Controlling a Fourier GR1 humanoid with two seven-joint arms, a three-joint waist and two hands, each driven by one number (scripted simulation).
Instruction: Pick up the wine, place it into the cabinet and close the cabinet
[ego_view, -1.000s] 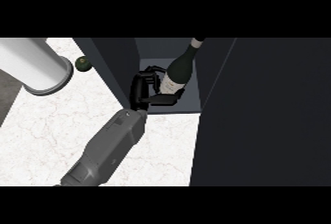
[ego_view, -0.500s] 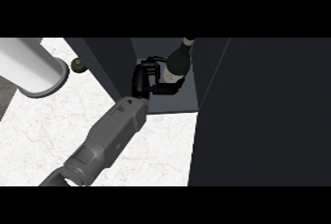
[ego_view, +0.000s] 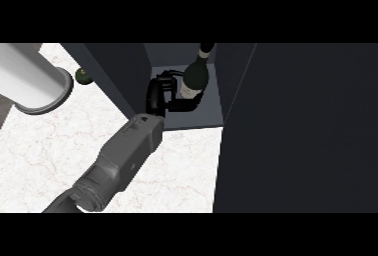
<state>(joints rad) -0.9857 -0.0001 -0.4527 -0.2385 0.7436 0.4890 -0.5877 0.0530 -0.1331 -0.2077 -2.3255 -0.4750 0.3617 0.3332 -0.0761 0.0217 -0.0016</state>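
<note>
left hand (ego_view: 164, 95) grips wine bottle (ego_view: 196, 75) inside cabinet (ego_view: 111, 70)

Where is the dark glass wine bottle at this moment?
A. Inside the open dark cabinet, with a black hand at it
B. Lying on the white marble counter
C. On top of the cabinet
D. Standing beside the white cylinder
A: the dark glass wine bottle stands within the open dark cabinet, and the black left hand curls round its lower part.
</note>
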